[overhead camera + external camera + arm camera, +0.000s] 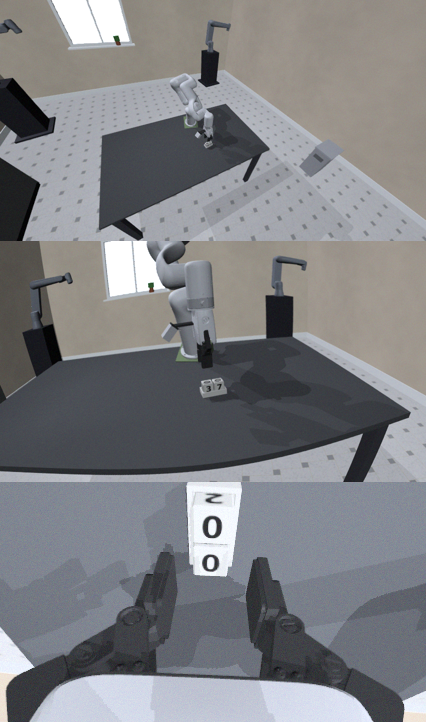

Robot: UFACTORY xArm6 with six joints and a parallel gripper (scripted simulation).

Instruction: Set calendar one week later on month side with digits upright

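Observation:
A white tray (213, 393) (214, 486) stands on the table and holds two white cubes side by side. In the exterior view the left cube (208, 388) shows an upright 3 and the right cube (219, 386) an upright 7; both tops show 0. In the wrist view the farther cube (212, 528) shows 0 on top and a 2 on its end face, and the nearer cube (210, 563) shows 0 on top. No month's name can be made out. My gripper (209, 139) (203, 363) (212, 574) is partly open and empty, above the tray, fingers apart to either side of the row's line.
The dark table (143, 167) (119, 419) carries the arm's base on a green plate (186, 126) (180, 358) behind the tray. Arm shadows fall to the right of the tray. Two other arms on black pedestals stand beyond the table.

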